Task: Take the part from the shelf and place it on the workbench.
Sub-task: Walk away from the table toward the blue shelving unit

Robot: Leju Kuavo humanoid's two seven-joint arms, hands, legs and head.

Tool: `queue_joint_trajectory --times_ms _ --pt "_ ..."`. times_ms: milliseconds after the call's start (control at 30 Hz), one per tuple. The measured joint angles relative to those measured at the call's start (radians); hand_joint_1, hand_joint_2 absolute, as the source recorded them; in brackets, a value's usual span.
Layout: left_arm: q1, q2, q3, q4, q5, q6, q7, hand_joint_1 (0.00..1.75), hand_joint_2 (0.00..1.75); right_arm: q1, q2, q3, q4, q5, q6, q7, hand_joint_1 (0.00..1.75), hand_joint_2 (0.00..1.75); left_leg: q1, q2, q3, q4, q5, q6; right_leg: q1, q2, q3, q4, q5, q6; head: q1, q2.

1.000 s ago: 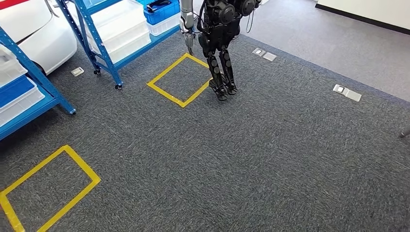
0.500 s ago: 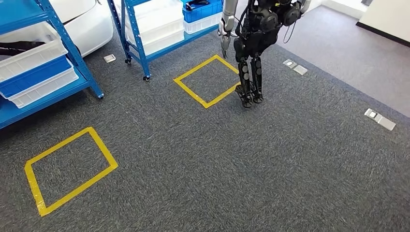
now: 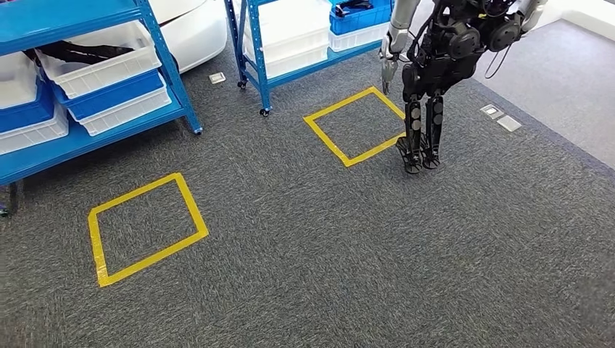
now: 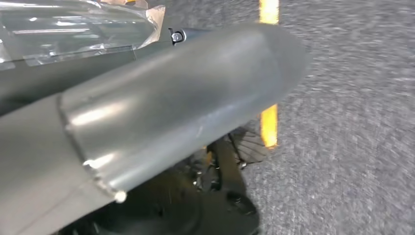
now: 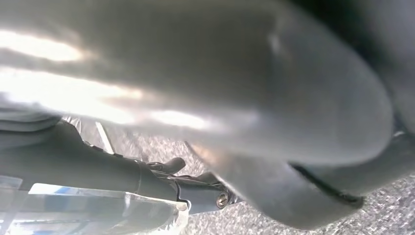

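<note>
A blue shelf [image 3: 43, 156] stands at the left of the head view, stacked with white and blue bins. One white bin [image 3: 101, 69] on it holds a dark part [image 3: 80, 52]. A second blue shelf [image 3: 257, 65] stands farther back, with a blue bin [image 3: 359, 16] that holds dark parts. My left hand [image 4: 171, 107] appears in the left wrist view as a thick grey shape over the carpet. My right hand [image 5: 220, 88] is a blurred grey mass in the right wrist view. How the fingers of either hand lie is hidden.
Another humanoid robot [image 3: 435, 72] stands by the far yellow taped square [image 3: 326, 134], its arm hanging. A nearer taped square [image 3: 96, 239] lies before the left shelf. Grey carpet covers the floor, with floor sockets [image 3: 500, 117]. A white car body [image 3: 196, 29] is behind the shelves.
The whole picture has slid to the right, so my view has turned left. The left shelf and the near taped square have come further into view.
</note>
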Motion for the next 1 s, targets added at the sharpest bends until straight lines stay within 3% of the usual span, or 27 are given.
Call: queue_joint_trajectory --times_ms 33,67,100,133,167,233,300,333,400,467,500,567,633,667,700,767,833,900,933,1000 --pt "-0.002 -0.003 0.0 0.0 0.002 -0.003 0.011 0.0 0.0 0.002 0.0 0.0 0.0 0.003 0.0 -0.002 0.0 0.0 0.0 0.03 -0.031 0.06 -0.033 -0.004 0.001 -0.013 0.001 0.0 -0.001 -0.003 -0.001 0.0" --pt "-0.003 -0.005 0.001 0.0 0.003 -0.006 0.021 0.0 0.0 0.004 -0.001 0.0 0.0 0.004 0.001 -0.003 0.0 0.0 0.001 0.045 -0.066 0.13 -0.066 -0.007 0.003 -0.027 0.001 0.0 -0.002 -0.004 -0.002 0.0" --pt "-0.004 -0.006 0.001 0.0 0.003 -0.008 0.029 0.0 0.0 0.005 -0.002 0.0 0.0 0.006 0.001 -0.003 0.0 0.0 0.003 0.053 -0.098 0.19 -0.088 -0.01 0.004 -0.041 -0.001 0.0 -0.003 -0.006 -0.002 0.0" --pt "-0.004 -0.008 0.001 0.0 0.003 -0.011 0.035 0.0 0.0 0.006 -0.002 -0.001 0.0 0.007 0.002 -0.003 0.0 0.0 0.005 0.056 -0.116 0.221 -0.092 -0.012 0.005 -0.054 -0.002 0.0 -0.005 -0.008 -0.002 0.0" --pt "-0.003 -0.008 0.001 0.0 0.003 -0.011 0.039 0.0 0.0 0.005 -0.003 -0.001 0.0 0.008 0.003 -0.002 0.0 0.0 0.007 0.06 -0.113 0.214 -0.077 -0.013 0.005 -0.066 -0.003 0.0 -0.007 -0.008 -0.002 0.0" --pt "-0.003 -0.008 0.001 0.0 0.002 -0.012 0.042 0.0 0.0 0.004 -0.003 -0.001 0.0 0.008 0.003 -0.001 0.0 0.0 0.011 0.087 -0.049 0.096 -0.016 -0.013 0.005 -0.089 0.004 0.0 -0.014 -0.005 -0.002 0.0" --pt "-0.007 -0.009 0.001 -0.001 0.001 -0.013 0.042 0.0 0.0 0.004 -0.003 -0.001 0.0 0.009 0.003 -0.001 0.0 0.0 0.009 0.125 0.016 -0.019 0.024 -0.008 0.011 -0.107 0.014 0.001 -0.024 0.006 -0.002 0.0" --pt "-0.009 -0.01 0.001 -0.002 0.0 -0.016 0.043 0.0 0.0 0.003 -0.003 -0.001 0.0 0.01 0.003 -0.001 0.0 0.0 0.007 0.134 0.029 -0.044 0.029 -0.003 0.014 -0.115 0.018 0.001 -0.028 0.013 -0.001 0.0" --pt "-0.01 -0.011 0.001 -0.002 -0.002 -0.022 0.046 0.0 0.0 -0.001 -0.003 -0.001 0.0 0.012 0.004 -0.001 0.0 0.0 0.002 0.113 0.028 -0.049 0.029 0.011 0.015 -0.133 0.028 -0.003 -0.033 0.024 0.001 0.0" --pt "-0.009 -0.011 0.001 -0.002 -0.003 -0.027 0.048 0.0 0.0 -0.003 -0.003 -0.001 -0.001 0.014 0.004 -0.001 0.0 0.0 0.005 0.091 0.031 -0.057 0.035 0.025 0.011 -0.11 0.03 0.012 -0.048 0.031 0.001 0.0" --pt "-0.009 -0.01 0.001 -0.002 -0.002 -0.027 0.048 0.0 0.0 -0.002 -0.003 -0.001 -0.001 0.015 0.003 -0.001 0.0 0.0 0.008 0.08 0.032 -0.06 0.039 0.032 0.009 -0.083 0.016 0.047 -0.068 0.03 0.002 0.0" --pt "-0.009 -0.011 0.001 -0.002 0.001 -0.023 0.048 0.0 0.0 0.001 -0.003 -0.001 -0.002 0.017 0.004 -0.003 0.0 0.0 0.009 0.057 0.03 -0.062 0.043 0.04 0.007 -0.033 -0.048 0.173 -0.123 0.023 0.003 0.0" --pt "-0.009 -0.012 0.001 -0.002 0.003 -0.019 0.048 0.0 0.0 -0.001 -0.003 -0.002 -0.002 0.018 0.004 -0.006 0.0 0.0 0.006 0.03 0.029 -0.061 0.043 0.041 0.008 -0.02 -0.107 0.282 -0.153 0.024 0.003 0.0" --pt "-0.009 -0.013 0.002 -0.002 0.004 -0.017 0.048 0.0 0.0 -0.003 -0.003 -0.002 -0.002 0.02 0.004 -0.007 0.0 0.0 0.005 0.015 0.03 -0.061 0.043 0.041 0.008 -0.018 -0.114 0.287 -0.145 0.029 0.003 0.0" --pt "-0.009 -0.014 0.002 -0.002 0.006 -0.016 0.048 0.0 0.0 -0.004 -0.003 -0.002 -0.002 0.023 0.005 -0.007 0.0 0.0 0.004 0.0 0.031 -0.061 0.043 0.041 0.008 -0.015 -0.101 0.251 -0.119 0.036 0.003 0.0" --pt "-0.01 -0.017 0.003 -0.002 0.01 -0.012 0.048 0.0 0.0 -0.003 -0.004 -0.002 -0.001 0.029 0.007 -0.006 0.0 0.0 0.003 -0.029 0.034 -0.061 0.043 0.04 0.009 0.014 -0.049 0.111 -0.051 0.043 0.003 0.0" --pt "-0.01 -0.021 0.004 -0.002 0.013 -0.01 0.048 0.0 0.0 -0.001 -0.005 -0.002 -0.001 0.034 0.009 -0.006 0.0 0.0 0.0 -0.053 0.032 -0.059 0.042 0.033 0.011 0.044 -0.016 0.018 -0.011 0.034 0.003 0.0" --pt "-0.009 -0.024 0.005 -0.002 0.015 -0.009 0.047 0.0 0.0 -0.002 -0.006 -0.002 -0.001 0.036 0.01 -0.007 0.0 0.0 0.0 -0.072 0.027 -0.061 0.043 0.021 0.015 0.039 -0.01 0.003 -0.004 0.017 0.003 0.0" --pt "-0.007 -0.024 0.006 -0.002 0.016 -0.008 0.047 0.0 0.0 -0.004 -0.006 -0.002 -0.001 0.037 0.01 -0.009 0.0 0.0 0.002 -0.071 0.025 -0.06 0.043 0.016 0.014 0.03 -0.007 -0.001 -0.001 0.01 0.003 0.0" --pt "-0.008 -0.024 0.007 -0.002 0.017 -0.002 0.046 0.0 0.0 -0.003 -0.005 -0.002 -0.001 0.039 0.011 -0.013 0.0 0.0 0.001 -0.024 0.007 -0.024 0.019 0.005 0.009 0.008 0.002 -0.01 0.006 -0.004 0.001 0.0"
